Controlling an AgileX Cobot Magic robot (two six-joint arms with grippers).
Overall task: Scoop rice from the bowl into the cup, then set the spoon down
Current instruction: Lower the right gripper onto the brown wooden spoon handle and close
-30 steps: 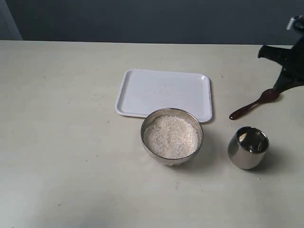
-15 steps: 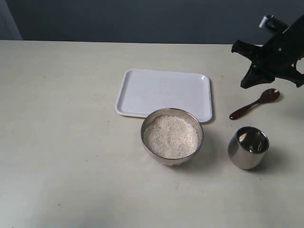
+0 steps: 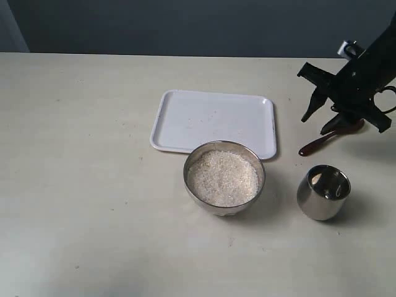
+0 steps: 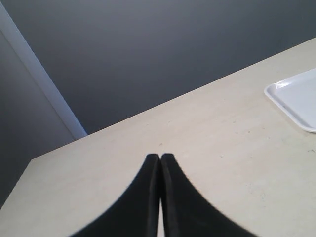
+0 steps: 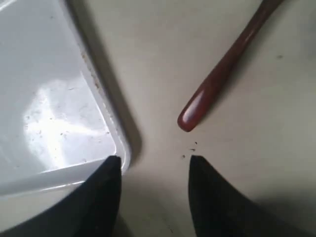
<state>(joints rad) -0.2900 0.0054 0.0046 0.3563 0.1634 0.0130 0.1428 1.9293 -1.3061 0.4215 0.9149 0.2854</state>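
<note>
Slim dark reddish-brown wooden spoon (image 3: 314, 146): laid on the pale bench (image 3: 80, 154), right of the white tray (image 3: 213, 117).
Right end effector (image 3: 316, 122): opened, empty, over the spoon.
Left end effector (image 4: 160, 157): closed, empty.
Round shiny steel bowl (image 3: 210, 207): placed at the tray's near edge, filled with white rice (image 3: 223, 178).
Small shiny steel cup (image 3: 323, 201): right of the bowl.

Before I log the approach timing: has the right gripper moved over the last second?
Yes. Against the unmoved spoon, the right gripper has swung in from the exterior view's right edge, leftward and lower, and is now over the spoon's handle end.
</note>
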